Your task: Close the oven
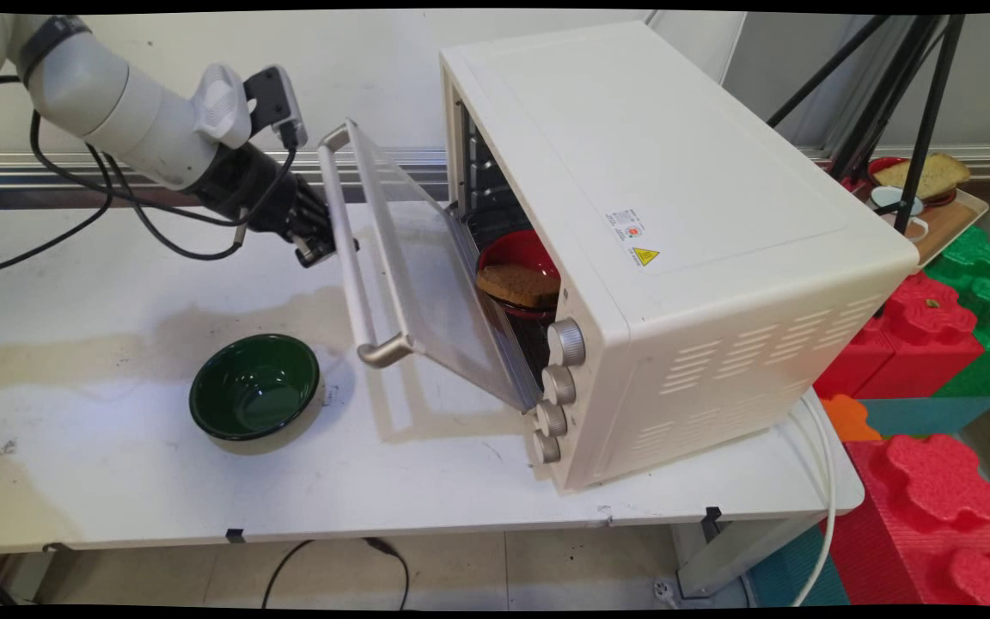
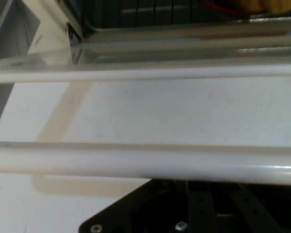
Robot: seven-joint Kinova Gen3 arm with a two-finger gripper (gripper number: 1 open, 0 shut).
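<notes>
Gripper (image 1: pixel 316 241), black and two-fingered on the white arm, sits against the far part of the silver bar handle (image 1: pixel 349 249) of the oven door. In the hand view the handle (image 2: pixel 145 162) crosses the frame just above the black linkage and hides the fingers, so whether they are spread or closed on the bar cannot be told.

The glass door (image 1: pixel 426 275) of the cream-white toaster oven (image 1: pixel 675 249) hangs partly open, tilted out toward the left, hinged at its lower edge. Inside the oven stands a red bowl (image 1: pixel 519 258) with a slice of brown bread (image 1: pixel 519 285) in it. Four silver knobs (image 1: pixel 557 384) run down the oven's near front edge. On the oven's top are small stickers, one a yellow warning triangle (image 1: pixel 645 256); their writing is too small to read.

On the white desk (image 1: pixel 117 481), near and to the left of the door, a dark green bowl (image 1: pixel 255 387) stands upright, well apart from the gripper. A brownish shadow runs across the desk behind it.

Right of the desk lie red and green foam blocks (image 1: pixel 933 335). Far right, a tray (image 1: pixel 950 225) carries another slice of bread (image 1: pixel 925 174) on a red dish.
</notes>
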